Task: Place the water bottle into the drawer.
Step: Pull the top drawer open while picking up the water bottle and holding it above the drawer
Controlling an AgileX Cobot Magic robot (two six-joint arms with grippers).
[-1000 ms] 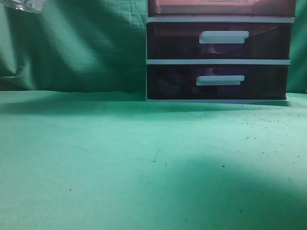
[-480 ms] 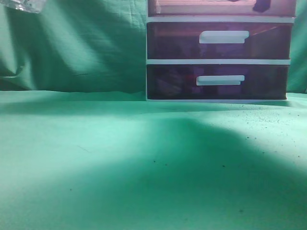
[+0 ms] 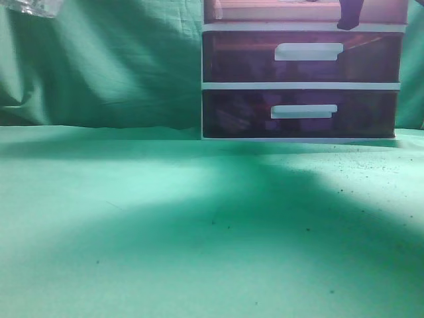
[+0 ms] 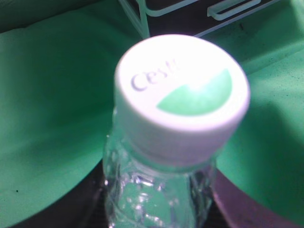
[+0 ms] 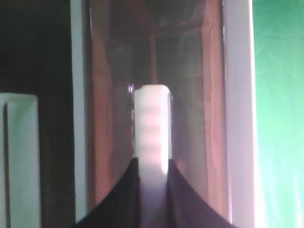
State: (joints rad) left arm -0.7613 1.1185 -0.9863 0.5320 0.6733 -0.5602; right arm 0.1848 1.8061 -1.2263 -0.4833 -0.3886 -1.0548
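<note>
The water bottle (image 4: 156,190) is clear, with a white cap, and fills the left wrist view. My left gripper (image 4: 159,211) is shut on its body, with a dark finger on each side. In the exterior view only a glinting bit of the bottle (image 3: 30,6) shows at the top left corner, high above the table. The drawer (image 3: 305,10) is the top one of the white-framed unit, cut by the top edge. My right gripper (image 5: 152,171) is shut on its white bar handle (image 5: 151,123). One of its dark fingers (image 3: 349,14) shows on the drawer front.
Two darker purple drawers (image 3: 301,59) with white handles sit below the top one. The unit stands at the back right on a green cloth (image 3: 165,232), with a green cloth backdrop behind. A broad shadow lies across the table's middle and right.
The right gripper's dark finger has come into the exterior view at the top drawer's front and moved down and left. The shadow on the cloth has spread. The bottle has stayed put.
</note>
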